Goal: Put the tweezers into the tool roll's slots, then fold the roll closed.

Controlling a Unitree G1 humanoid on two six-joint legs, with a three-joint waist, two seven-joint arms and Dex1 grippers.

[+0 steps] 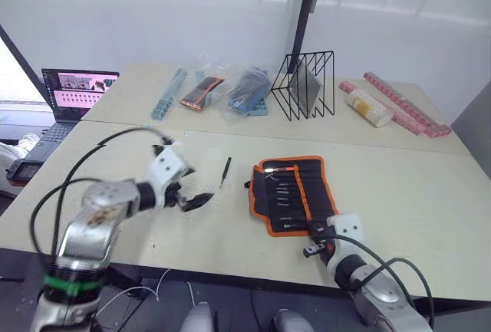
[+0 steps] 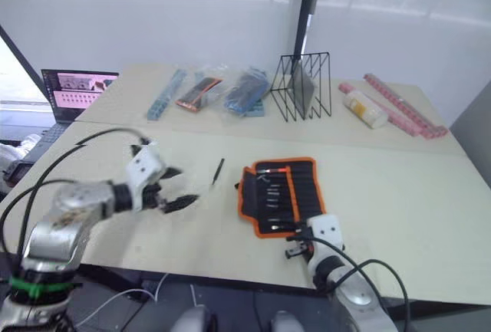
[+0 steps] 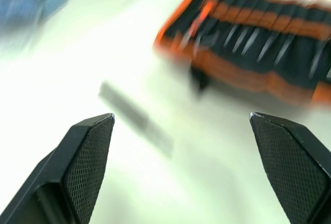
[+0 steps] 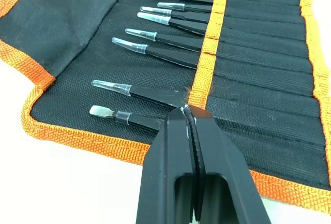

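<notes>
The tool roll point(image 1: 295, 194) lies open on the table, black with orange trim. Several tweezers point(image 4: 155, 50) with clear tip caps sit in its slots point(image 4: 258, 63). One loose pair of tweezers point(image 1: 225, 171) lies on the table left of the roll, and appears as a blurred streak point(image 3: 137, 118) in the left wrist view. My left gripper point(image 1: 196, 200) hovers open just left of that loose pair, its fingers point(image 3: 88, 157) wide apart with nothing between them. My right gripper point(image 4: 187, 113) is shut, its tips over the roll's near edge at the orange slot band.
A laptop point(image 1: 73, 94) stands at the far left. Plastic packets point(image 1: 203, 93), a blue bag point(image 1: 249, 90), a black wire rack point(image 1: 307, 87), a pale roll point(image 1: 368, 108) and pink strips point(image 1: 406, 106) line the back of the table. Cables loop by my left arm.
</notes>
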